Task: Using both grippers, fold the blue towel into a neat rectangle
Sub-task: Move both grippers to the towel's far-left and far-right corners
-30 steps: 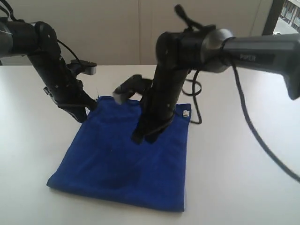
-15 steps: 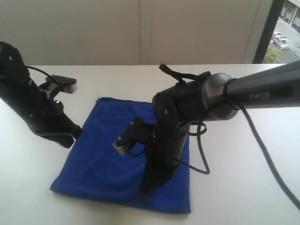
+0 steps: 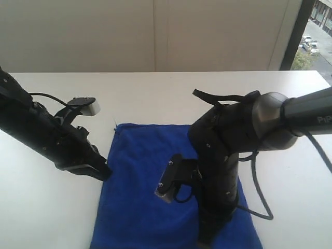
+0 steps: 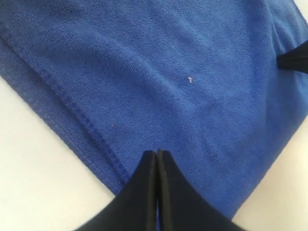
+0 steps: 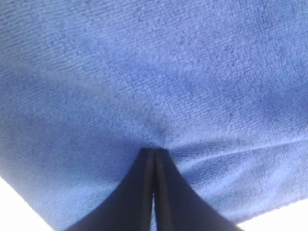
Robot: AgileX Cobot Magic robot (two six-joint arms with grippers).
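Both pairs of jaws are pressed together, you see: left gripper [image 4: 157, 153] at the blue towel [image 3: 140, 171] edge, right gripper [image 5: 154, 151] touching its surface.

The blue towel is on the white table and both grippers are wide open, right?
No. The blue towel does lie on the white table, but the left gripper and the right gripper are both shut, jaws pressed together, as the two wrist views show.

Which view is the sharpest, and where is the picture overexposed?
Left wrist view: sharpest, the blue towel shows a crisp stitched hem. Right wrist view: softer pile, table corners blown white. Exterior view: slightly soft, bright daylight at the window.
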